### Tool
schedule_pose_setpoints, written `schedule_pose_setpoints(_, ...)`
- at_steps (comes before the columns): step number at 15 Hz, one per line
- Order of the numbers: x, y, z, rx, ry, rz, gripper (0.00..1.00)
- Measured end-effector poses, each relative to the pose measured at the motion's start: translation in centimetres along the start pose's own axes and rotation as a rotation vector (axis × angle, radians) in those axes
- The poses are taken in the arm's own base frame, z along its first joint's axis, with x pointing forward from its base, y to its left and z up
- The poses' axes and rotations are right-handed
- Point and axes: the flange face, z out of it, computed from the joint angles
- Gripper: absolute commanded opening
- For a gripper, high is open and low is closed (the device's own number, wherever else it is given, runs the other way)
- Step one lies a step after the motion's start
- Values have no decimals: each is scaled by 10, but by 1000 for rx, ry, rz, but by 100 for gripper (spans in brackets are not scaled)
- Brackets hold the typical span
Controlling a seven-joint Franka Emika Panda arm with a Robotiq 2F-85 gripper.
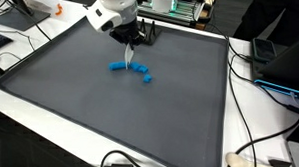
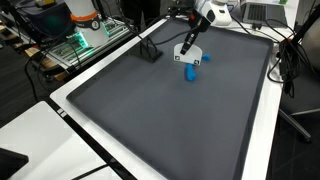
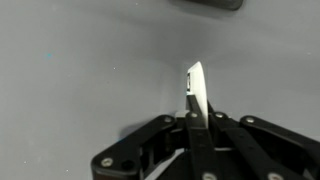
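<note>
Claw (image 1: 132,46) is clamped on a thin white scraper (image 3: 197,88), which I hold off the counter (image 1: 80,106), just above the blue pieces (image 1: 117,67) lying there. By my judgement the scraper is lifted but not set down. I can read no writing anywhere.

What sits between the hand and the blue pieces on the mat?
A white scraper, pinched in the hand; in an exterior view it points down at the blue pieces. Nothing else in that gap.

Mat (image 2: 160,120) mostly open, blue pieces (image 1: 141,71) (clustered), black stand (image 2: 150,52) at far edge
</note>
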Motion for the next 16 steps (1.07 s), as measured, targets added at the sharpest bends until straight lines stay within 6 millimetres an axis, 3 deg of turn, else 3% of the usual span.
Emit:
schedule_pose_setpoints(8,-3,11,-32,-47,31,-68,1)
schedule_pose_setpoints(16,15,23,-34,-85,39,-148,1)
